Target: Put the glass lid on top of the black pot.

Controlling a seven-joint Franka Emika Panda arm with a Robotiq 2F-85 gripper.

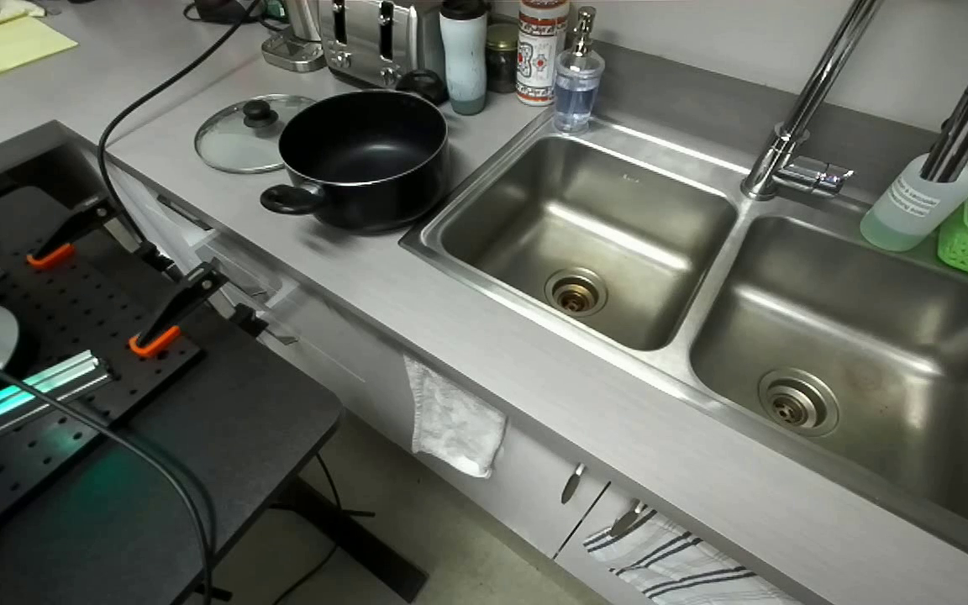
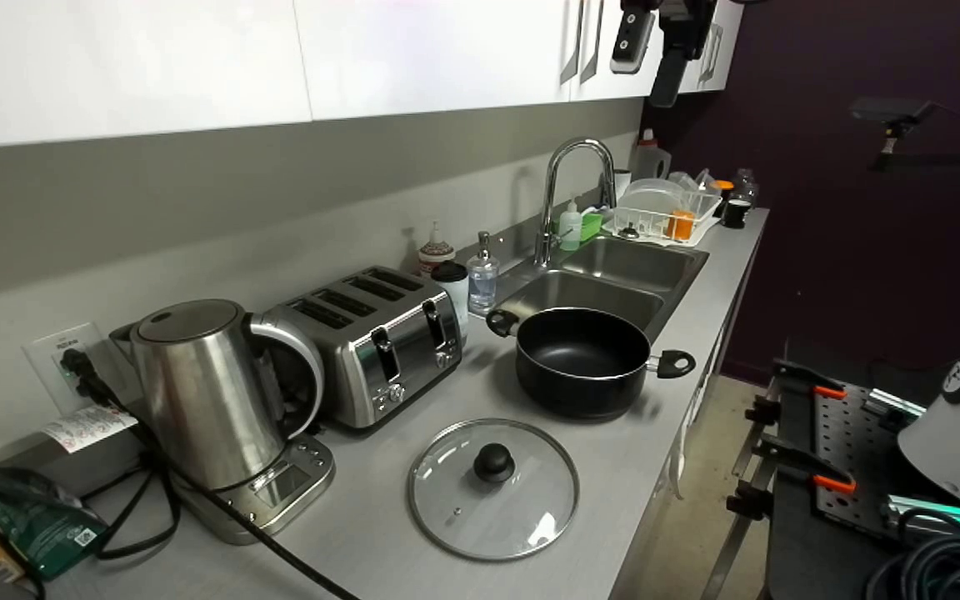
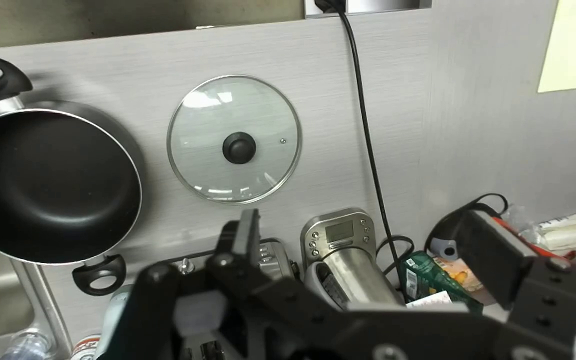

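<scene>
The glass lid lies flat on the counter, black knob up, beside the black pot. In an exterior view the lid is in front of the pot, apart from it. In the wrist view the lid is at upper middle and the pot at the left, cut by the frame edge. The pot is upright, uncovered and empty, with two black handles. My gripper is open and empty, its fingers wide apart, high above the counter. In an exterior view the gripper shows at the top, before the cabinets.
A toaster and a steel kettle stand along the wall. A black cord crosses the counter beside the lid. The double sink adjoins the pot. A soap dispenser and tumbler stand behind. White cabinets hang above.
</scene>
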